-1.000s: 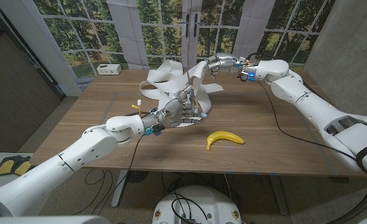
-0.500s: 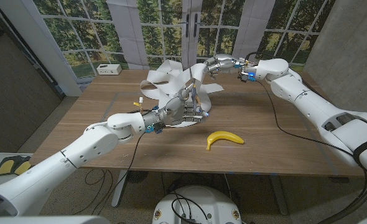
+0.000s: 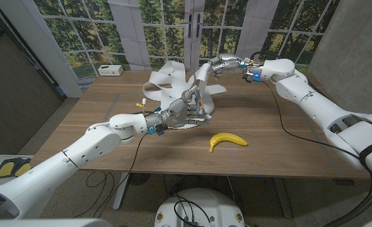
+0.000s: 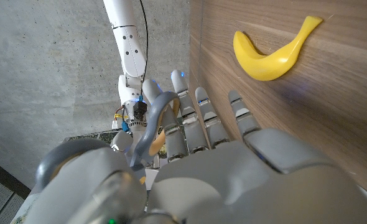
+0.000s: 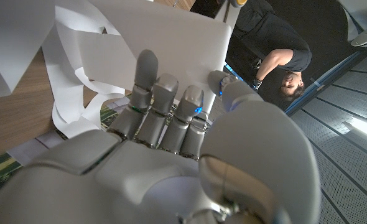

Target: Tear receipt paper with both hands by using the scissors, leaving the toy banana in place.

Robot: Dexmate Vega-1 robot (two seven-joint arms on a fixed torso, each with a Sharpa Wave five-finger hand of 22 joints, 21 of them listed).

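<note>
Receipt paper point(image 3: 173, 85): lay as a loose white heap of looped strips on the far middle of the tabletop point(image 3: 287, 135); one strip rose from the heap to my right robot hand.
Right robot hand point(image 3: 216, 64): was raised over the far edge of the tabletop, fingers closed on the upper end of that strip; in the right wrist view the fingers point(image 5: 147, 93) pressed against a white sheet of the paper point(image 5: 171, 43).
Left robot hand point(image 3: 187, 112): stood at the near side of the heap, gripping the scissors point(image 3: 200, 104); in the left wrist view a grey scissor handle loop point(image 4: 153, 121) curved around beside the fingers point(image 4: 202, 118). I could not tell whether the blades were on the paper.
Toy banana point(image 3: 227, 140): yellow, lay alone on bare wood near the front of the tabletop, just to the right of the left robot hand, apart from it and from the paper.
Background: a small white box point(image 3: 110, 70) sat at the far left corner; a person in dark clothes point(image 5: 277, 50) was seen in the right wrist view.
</note>
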